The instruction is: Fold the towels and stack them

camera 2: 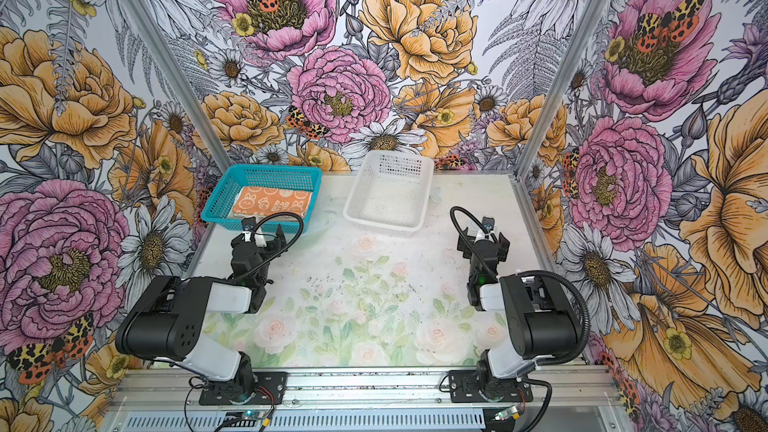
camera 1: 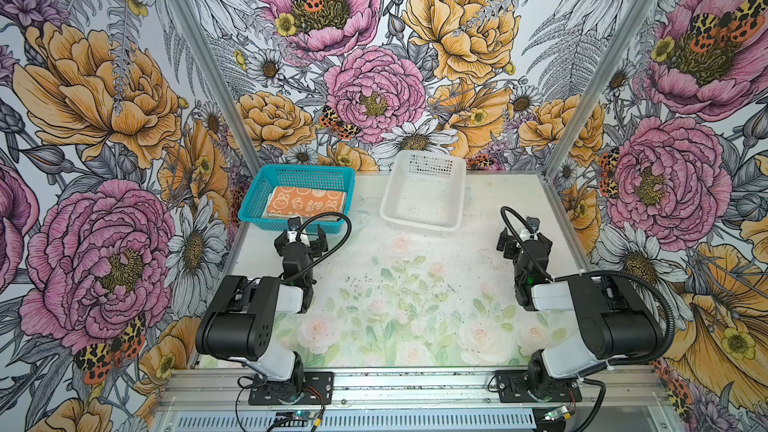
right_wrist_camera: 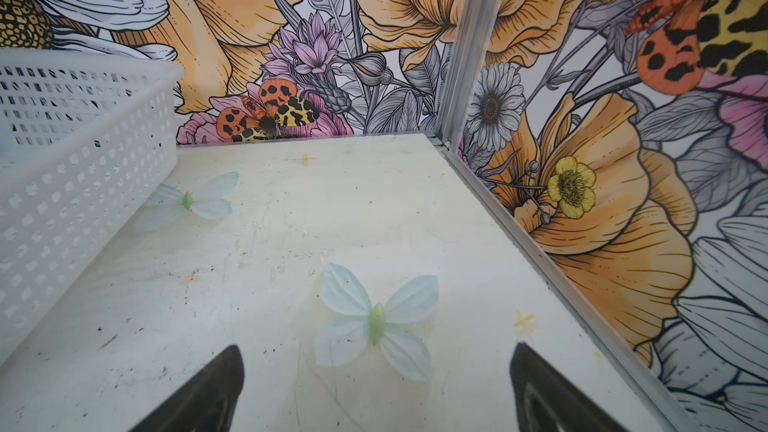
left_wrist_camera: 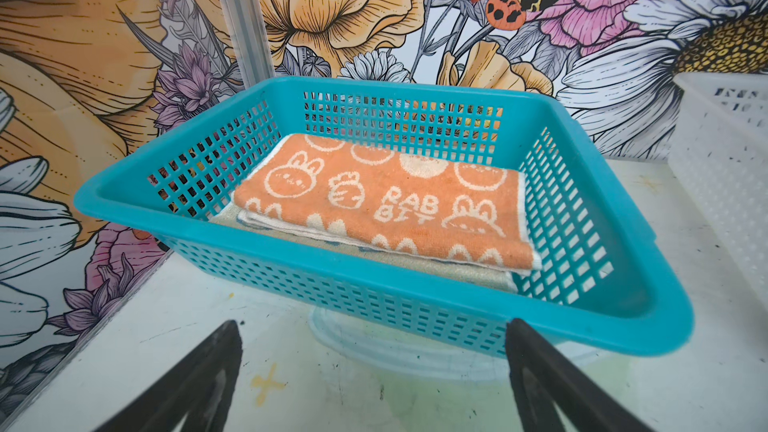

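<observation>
Towels [left_wrist_camera: 382, 205] lie folded and stacked inside your teal basket [left_wrist_camera: 374, 301] at the worktop's [camera 1: 415, 251] far left, the orange bunny one on top and paler cloths beneath. Your left pincer [camera 1: 304, 238] hovers just before that basket, jaws wide apart, empty; your right pincer [camera 1: 524, 239], equally spread, holds nothing near the white basket [camera 1: 390, 201].

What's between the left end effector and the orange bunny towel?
Bare white table, then the near wall of the teal plastic mesh basket holding the towel, per the left wrist view.
</observation>
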